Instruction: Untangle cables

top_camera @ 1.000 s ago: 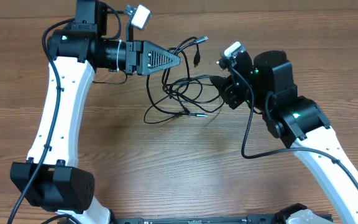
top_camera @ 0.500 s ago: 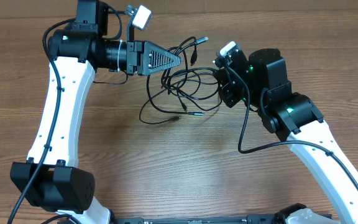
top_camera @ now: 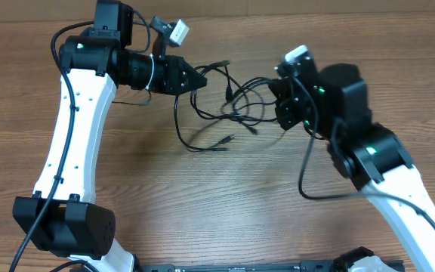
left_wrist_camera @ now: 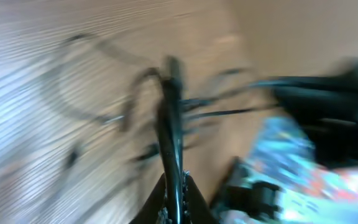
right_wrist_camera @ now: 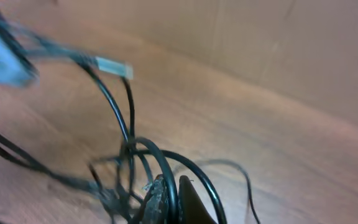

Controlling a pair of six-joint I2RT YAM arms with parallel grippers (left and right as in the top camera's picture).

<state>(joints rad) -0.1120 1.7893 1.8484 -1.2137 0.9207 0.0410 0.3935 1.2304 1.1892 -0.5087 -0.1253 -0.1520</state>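
Black cables (top_camera: 236,106) sit tangled at far centre, strung between 2 grips: left gripper (top_camera: 200,79) and right gripper (top_camera: 276,97) each clenched on strands. I judge we're mid pull-apart; next I'd spread wider, slowly.

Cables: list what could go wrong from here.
1. The left tool and the right tool are both shut on the cables, with the tangle strung between them. Pulling apart may tighten the knot instead of loosening it.
2. Each tool pinches several strands, so one could slip free.
3. The loose plug end lying on the table might snag a loop.
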